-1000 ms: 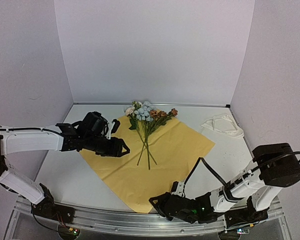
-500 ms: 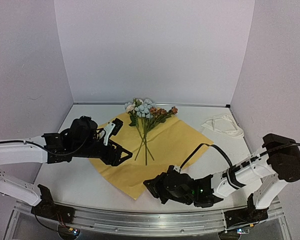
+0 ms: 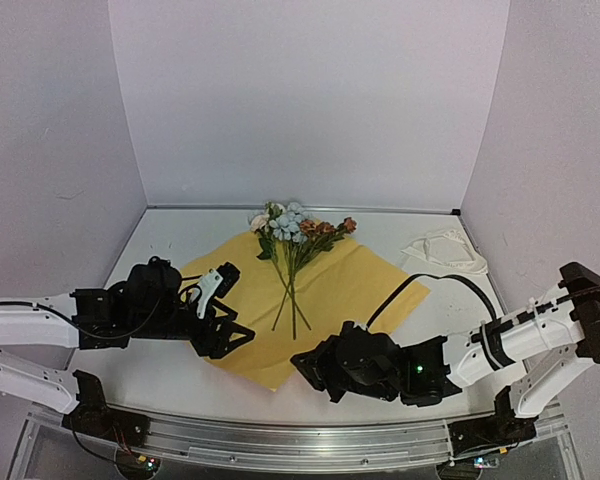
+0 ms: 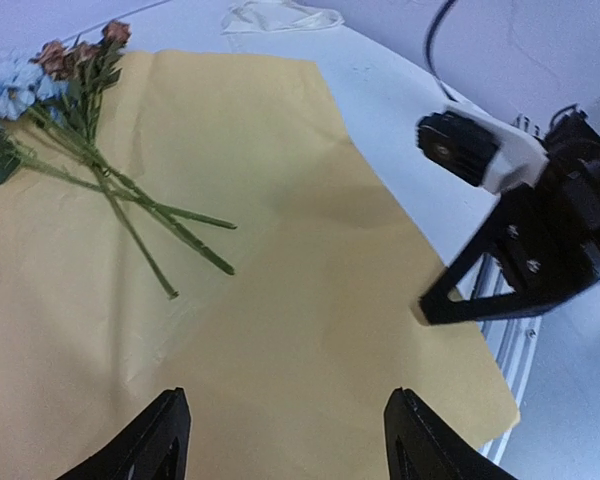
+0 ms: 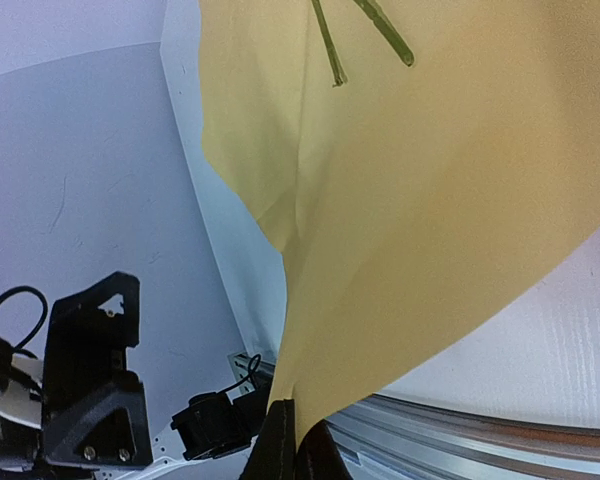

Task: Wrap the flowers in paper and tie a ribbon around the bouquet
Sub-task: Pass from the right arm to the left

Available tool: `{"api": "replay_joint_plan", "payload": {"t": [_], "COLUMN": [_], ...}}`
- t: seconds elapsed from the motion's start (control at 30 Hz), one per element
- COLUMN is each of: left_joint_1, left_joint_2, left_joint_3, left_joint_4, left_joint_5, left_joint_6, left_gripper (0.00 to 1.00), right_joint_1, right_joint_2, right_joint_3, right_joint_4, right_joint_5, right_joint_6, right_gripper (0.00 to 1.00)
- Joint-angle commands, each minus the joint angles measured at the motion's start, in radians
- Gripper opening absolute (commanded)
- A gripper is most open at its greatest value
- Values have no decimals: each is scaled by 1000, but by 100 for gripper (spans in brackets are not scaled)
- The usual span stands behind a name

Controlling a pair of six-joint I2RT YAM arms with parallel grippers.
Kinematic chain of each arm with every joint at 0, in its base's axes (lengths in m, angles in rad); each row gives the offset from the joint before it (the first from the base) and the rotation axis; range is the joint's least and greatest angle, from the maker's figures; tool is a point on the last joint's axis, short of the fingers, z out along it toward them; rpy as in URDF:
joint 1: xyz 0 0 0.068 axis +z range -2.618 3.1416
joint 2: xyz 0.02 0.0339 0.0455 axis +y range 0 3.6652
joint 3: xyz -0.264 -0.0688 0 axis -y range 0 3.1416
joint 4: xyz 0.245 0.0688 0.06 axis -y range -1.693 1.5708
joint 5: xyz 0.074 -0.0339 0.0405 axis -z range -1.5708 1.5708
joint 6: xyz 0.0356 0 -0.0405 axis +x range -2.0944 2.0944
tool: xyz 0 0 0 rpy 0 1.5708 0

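Note:
The paper (image 3: 345, 285) lies yellow face up on the table. The flowers (image 3: 292, 232) rest on it, blooms at the far corner and green stems (image 4: 130, 205) pointing toward me. My right gripper (image 5: 295, 445) is shut on the paper's (image 5: 430, 190) near corner and holds it slightly off the table; from above that gripper (image 3: 303, 364) sits at the sheet's near tip. My left gripper (image 4: 292, 440) hovers open over the paper's (image 4: 280, 300) near left part, nothing between its fingers. The cream ribbon (image 3: 446, 250) lies bunched at the back right. No bouquet is formed.
The metal rail (image 3: 280, 440) runs along the table's near edge. Pale walls close the back and both sides. The right arm's cable (image 3: 420, 285) loops over the paper's right corner. The ribbon (image 4: 280, 14) shows at the top of the left wrist view.
My right gripper has closed on the paper's near corner and carried it away from the rail, toward the stems. My left gripper has drawn back and down over the sheet's left side.

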Motion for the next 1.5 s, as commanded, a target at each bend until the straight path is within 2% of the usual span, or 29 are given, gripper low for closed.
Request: {"api": "replay_joint_plan", "payload": {"t": [0.0,0.27,0.63,0.8,1.17,1.27,1.47], "left_joint_1": [-66,-184,-306,-315,-388,-399,-402], "left_joint_2": [-68,-62,18,20,125,141,195], "left_joint_3": [-21,4,38,18,41,29,31], "left_joint_4": [100,26,-61,-4,71,147,220], "left_joint_5": [-28,-58,-218,-258,-346,-396,-395], "left_joint_6": [167,394,471,483,544,576,613], "left_gripper": [69,73,73,73,72,70,65], "right_joint_1": [6,6,6,6,6,6,8], "right_joint_2": [-9,-34,-51,-50,-55,-55,-56], "right_joint_3": [29,42,57,60,64,67,75], "right_joint_4": [-29,-64,-76,-80,-84,-88,-110], "right_joint_5": [34,55,59,55,51,47,43], "right_joint_6": [16,34,32,32,33,32,32], "right_gripper": [1,1,2,2,3,3,3]}}
